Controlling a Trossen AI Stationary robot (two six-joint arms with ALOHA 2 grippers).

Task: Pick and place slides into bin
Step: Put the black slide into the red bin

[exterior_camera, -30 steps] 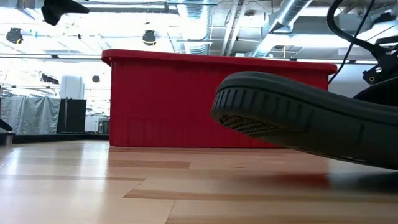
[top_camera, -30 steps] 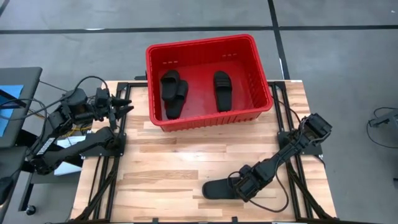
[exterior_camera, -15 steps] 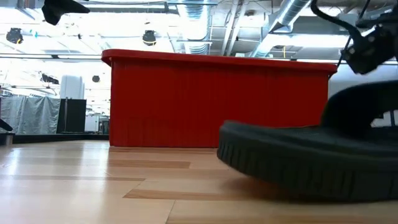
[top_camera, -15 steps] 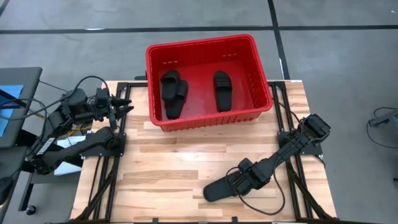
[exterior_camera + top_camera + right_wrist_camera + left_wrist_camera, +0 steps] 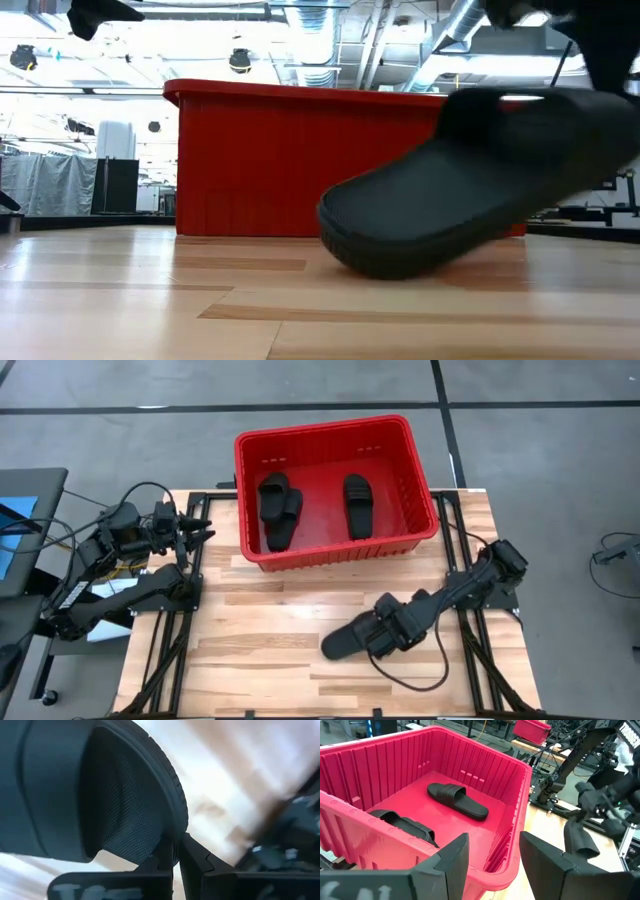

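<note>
A black slide (image 5: 345, 641) is in my right gripper (image 5: 388, 628), which is shut on it over the near middle of the table. In the low view the slide (image 5: 470, 190) is tilted, its free end low. The red bin (image 5: 420, 480) stands at the far middle and holds three more slides: two lying one on the other at its left (image 5: 278, 508) and one at its right (image 5: 357, 504). My left gripper (image 5: 492, 855) is open and empty at the table's left, beside the bin's left wall. My right gripper pinches the slide's sole rim (image 5: 176, 836) between its two fingers (image 5: 165, 854), at the end nearer the strap. It comes at it from the table's right side. The slide slants down and left from the fingers; whether its low end (image 5: 345, 245) touches the table I cannot tell.
Bare wooden tabletop (image 5: 270, 620) lies between the held slide and the bin's near wall (image 5: 340, 552). Dark frame rails (image 5: 165, 650) run along the table's left and right edges. A loose cable (image 5: 420, 682) loops below my right arm.
My right gripper has gone up and toward the table's far edge, toward the bin, carrying the slide. The slide has tipped: its free end was raised, then level, and now hangs low with the held end high.
</note>
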